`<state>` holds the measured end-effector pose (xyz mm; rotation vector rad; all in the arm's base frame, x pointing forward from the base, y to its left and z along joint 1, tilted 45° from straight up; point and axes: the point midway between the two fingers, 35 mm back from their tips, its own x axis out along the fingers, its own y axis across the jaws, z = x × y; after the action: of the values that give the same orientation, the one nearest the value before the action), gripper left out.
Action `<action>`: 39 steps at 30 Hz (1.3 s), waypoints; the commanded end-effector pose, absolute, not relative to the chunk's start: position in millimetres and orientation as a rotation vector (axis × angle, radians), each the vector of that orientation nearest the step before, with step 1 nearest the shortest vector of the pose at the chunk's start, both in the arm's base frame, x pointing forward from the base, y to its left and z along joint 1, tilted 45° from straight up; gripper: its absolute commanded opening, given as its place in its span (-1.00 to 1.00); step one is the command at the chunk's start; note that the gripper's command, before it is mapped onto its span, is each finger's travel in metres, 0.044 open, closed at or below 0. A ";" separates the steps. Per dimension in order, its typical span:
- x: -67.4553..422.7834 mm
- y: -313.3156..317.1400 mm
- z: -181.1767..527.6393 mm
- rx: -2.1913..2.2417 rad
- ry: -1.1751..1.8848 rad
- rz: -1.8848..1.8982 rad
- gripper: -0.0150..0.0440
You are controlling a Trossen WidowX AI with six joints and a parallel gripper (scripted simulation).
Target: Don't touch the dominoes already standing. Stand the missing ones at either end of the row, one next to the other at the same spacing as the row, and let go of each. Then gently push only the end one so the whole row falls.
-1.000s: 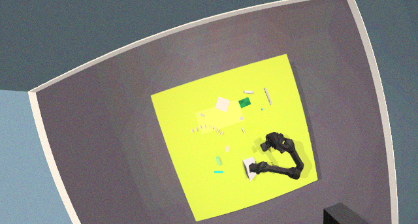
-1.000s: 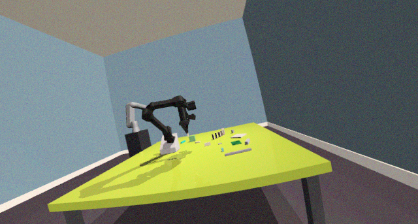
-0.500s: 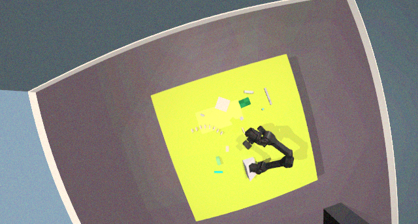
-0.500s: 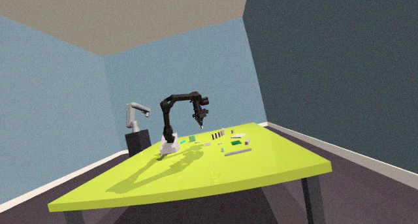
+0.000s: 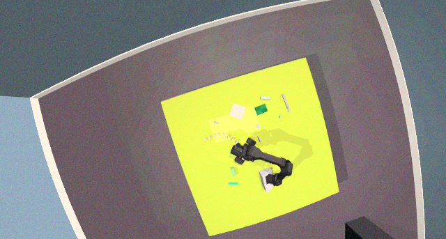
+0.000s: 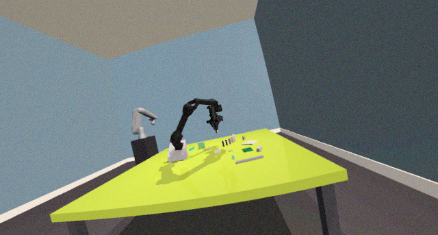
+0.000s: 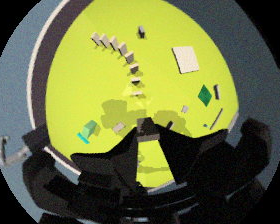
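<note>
Jaws clamp one domino [image 7: 148, 127] — eight standing [image 7: 127, 58].

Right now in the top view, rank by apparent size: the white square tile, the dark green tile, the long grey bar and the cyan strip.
1. White square tile, largest area.
2. Dark green tile.
3. Long grey bar: longest, but very thin.
4. Cyan strip, smallest.
Ranks 2 and 3 are close; the order is unsure.

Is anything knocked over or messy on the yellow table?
Nothing looks knocked over. The dominoes in the row all stand upright, evenly spaced. One spare domino lies flat near the arm, waiting to be stood up. The gripper hangs above the table, shut on another domino near the row's end.
</note>
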<state>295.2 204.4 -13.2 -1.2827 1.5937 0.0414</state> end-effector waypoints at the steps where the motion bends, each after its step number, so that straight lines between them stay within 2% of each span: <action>1: 297.0 211.2 -20.4 -1.275 1.587 0.042 -0.13; 28: 313.2 122.7 -111.0 -1.276 1.586 0.036 -0.13; 39: 313.1 119.9 -113.1 -1.278 1.586 0.036 -0.13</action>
<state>313.1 120.9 -111.8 -1.2687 1.5888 0.0330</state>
